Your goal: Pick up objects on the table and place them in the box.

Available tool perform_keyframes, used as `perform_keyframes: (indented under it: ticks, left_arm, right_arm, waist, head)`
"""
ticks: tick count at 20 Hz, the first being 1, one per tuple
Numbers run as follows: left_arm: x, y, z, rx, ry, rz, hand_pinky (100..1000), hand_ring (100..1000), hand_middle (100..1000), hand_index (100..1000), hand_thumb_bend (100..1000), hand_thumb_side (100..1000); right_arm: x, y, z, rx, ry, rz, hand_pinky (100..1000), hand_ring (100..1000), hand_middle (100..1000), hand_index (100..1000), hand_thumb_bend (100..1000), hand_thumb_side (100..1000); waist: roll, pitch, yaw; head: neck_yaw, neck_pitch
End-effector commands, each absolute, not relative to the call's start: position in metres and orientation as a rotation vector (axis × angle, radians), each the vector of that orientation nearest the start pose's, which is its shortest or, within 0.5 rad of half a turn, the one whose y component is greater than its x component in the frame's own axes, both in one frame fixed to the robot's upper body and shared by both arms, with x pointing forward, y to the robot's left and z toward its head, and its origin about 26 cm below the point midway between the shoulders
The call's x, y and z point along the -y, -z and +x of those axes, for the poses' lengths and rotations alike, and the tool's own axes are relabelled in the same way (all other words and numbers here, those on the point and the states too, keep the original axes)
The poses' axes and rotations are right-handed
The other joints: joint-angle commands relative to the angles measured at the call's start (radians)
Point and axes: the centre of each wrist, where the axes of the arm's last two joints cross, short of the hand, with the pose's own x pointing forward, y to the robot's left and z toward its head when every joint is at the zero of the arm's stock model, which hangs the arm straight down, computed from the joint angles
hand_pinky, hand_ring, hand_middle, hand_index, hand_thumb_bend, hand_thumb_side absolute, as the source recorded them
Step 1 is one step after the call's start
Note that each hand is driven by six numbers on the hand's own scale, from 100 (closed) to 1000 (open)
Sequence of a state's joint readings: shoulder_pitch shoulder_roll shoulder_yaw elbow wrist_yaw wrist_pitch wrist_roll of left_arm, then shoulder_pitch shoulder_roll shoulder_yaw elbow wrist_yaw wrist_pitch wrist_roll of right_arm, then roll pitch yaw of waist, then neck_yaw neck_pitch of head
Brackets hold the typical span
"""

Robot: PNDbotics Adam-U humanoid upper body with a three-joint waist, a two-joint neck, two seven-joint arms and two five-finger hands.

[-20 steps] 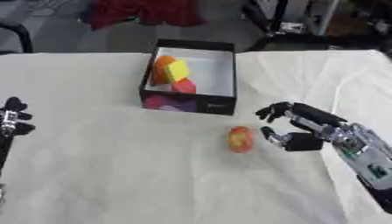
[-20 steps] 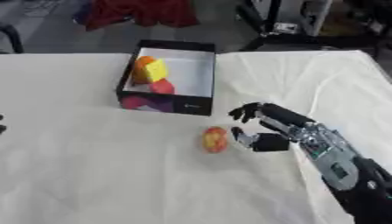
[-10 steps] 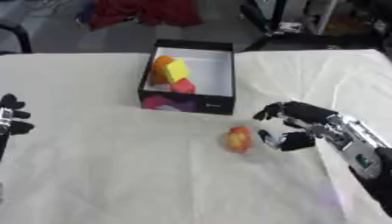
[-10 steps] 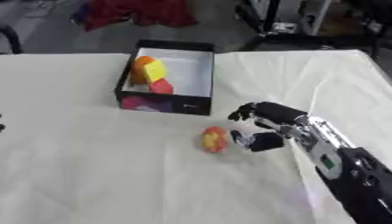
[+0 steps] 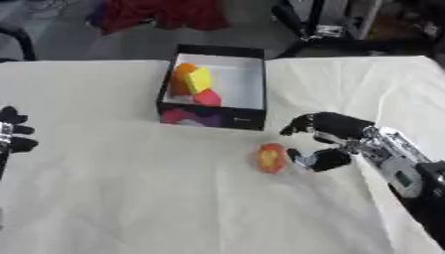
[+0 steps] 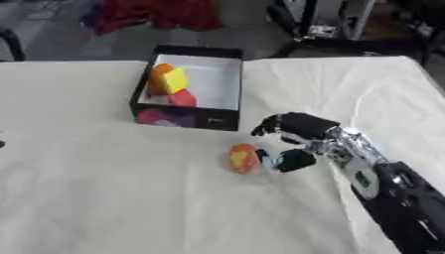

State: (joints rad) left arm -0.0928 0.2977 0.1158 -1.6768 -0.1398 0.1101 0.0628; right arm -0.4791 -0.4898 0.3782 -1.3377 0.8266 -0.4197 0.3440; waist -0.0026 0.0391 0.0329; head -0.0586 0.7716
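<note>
A small red and yellow fruit-like object (image 5: 270, 157) lies on the white table, in front of the black box (image 5: 254, 118). Inside the box sit a yellow block (image 5: 198, 79), an orange piece (image 5: 182, 74) and a red piece (image 5: 207, 97). My right hand (image 5: 330, 134) reaches in from the right, open, its fingers above and its thumb (image 5: 318, 159) just right of the fruit, close to it but not closed on it. At the left edge, my left hand (image 5: 12, 131) rests with fingers relaxed.
The table's white cloth (image 5: 130, 198) spreads wide at the front and left. Red cloth (image 5: 165, 12) and dark equipment legs (image 5: 300, 30) stand beyond the far edge. The box's near wall shows a pink and purple pattern.
My right hand has slid left toward the fruit, thumb now almost touching it. The whole view has shifted slightly; the fruit and box hold their places.
</note>
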Motion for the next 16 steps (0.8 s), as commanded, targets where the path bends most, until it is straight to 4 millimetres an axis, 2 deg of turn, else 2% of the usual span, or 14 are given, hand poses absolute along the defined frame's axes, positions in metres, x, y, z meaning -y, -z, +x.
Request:
perform_keyframes:
  ticks: [1, 9, 14, 16]
  left_arm:
    - [-0.332, -0.08, 0.298, 1.681, 0.204, 0.498, 663, 554, 583, 769, 345, 947]
    - [-0.332, -0.08, 0.298, 1.679, 0.208, 0.496, 664, 555, 584, 770, 346, 948]
    - [-0.332, -0.08, 0.298, 1.679, 0.21, 0.495, 664, 555, 584, 770, 338, 951]
    - [-0.331, -0.08, 0.298, 1.679, 0.211, 0.493, 664, 555, 584, 770, 338, 951]
  right_arm:
    - [0.256, -0.089, 0.383, 1.548, -1.924, -0.551, 818, 767, 722, 855, 100, 738]
    - [0.25, -0.086, 0.383, 1.538, -1.989, -0.553, 822, 771, 720, 854, 100, 728]
    - [0.243, -0.091, 0.385, 1.53, -2.067, -0.606, 834, 775, 666, 842, 100, 699]
    - [0.238, -0.093, 0.385, 1.535, -2.095, -0.634, 844, 786, 678, 840, 100, 688]
  waist:
    - [0.001, 0.007, 0.001]
    - [0.001, 0.006, 0.002]
    - [0.001, 0.005, 0.001]
    - [0.002, 0.005, 0.002]
  head:
    - [-0.004, -0.002]
    - [-0.005, -0.002]
    - [-0.008, -0.002]
    - [-0.009, -0.002]
